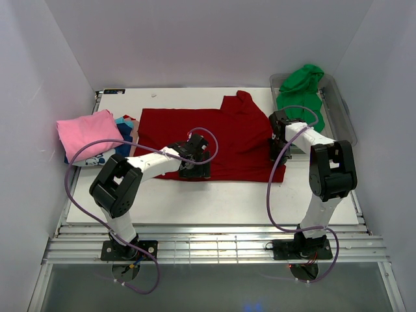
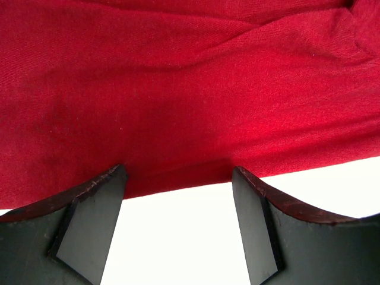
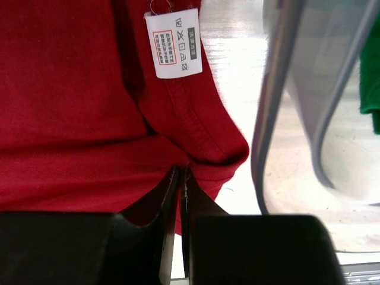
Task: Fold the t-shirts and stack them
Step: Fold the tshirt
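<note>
Left hand (image 2: 178, 178): fingers spread, straddling the near hem of the red t-shirt (image 1: 227, 130), which lies flat on the tabletop (image 1: 195, 201), long axis left-right. Right hand (image 3: 183, 178): pressed together, apparently pinching its right edge.

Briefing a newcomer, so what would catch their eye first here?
A red t-shirt lies spread mid-table, the left gripper open at its near hem, the right gripper shut on its right edge. A green t-shirt sits in the clear tub far right; a folded pink t-shirt lies at left.
</note>
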`<state>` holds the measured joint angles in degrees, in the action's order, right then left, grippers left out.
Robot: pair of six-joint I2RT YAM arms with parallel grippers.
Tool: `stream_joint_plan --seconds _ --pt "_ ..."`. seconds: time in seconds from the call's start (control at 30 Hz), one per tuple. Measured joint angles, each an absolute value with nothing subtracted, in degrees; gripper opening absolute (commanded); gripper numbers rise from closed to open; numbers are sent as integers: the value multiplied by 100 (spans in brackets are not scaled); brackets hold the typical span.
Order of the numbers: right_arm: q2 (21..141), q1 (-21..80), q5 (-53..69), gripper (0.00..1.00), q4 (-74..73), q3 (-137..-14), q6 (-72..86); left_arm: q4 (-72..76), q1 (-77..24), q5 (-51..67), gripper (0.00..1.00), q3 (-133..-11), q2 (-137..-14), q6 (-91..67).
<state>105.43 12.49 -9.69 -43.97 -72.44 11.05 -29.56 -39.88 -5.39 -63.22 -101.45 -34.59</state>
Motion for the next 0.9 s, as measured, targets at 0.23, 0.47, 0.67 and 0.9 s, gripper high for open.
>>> stream_joint_plan --seconds 0.23,0.47,0.67,0.9 --pt "10547 1249 -972 15 -4449 -7244 1066 -2952 -3988 -541 83 -6316 -10143 -3459" --pt "10468 1232 -1216 40 -4731 -7255 1000 -3175 -3992 -517 87 -6440 -10165 -3452" --pt "10215 1168 -1236 45 -5227 -7988 976 -3780 -4108 -493 88 -7625 -10289 -3444" --pt "9644 1162 -440 28 -5146 -8919 919 -3997 -4182 -574 89 -9314 -10289 -3269"
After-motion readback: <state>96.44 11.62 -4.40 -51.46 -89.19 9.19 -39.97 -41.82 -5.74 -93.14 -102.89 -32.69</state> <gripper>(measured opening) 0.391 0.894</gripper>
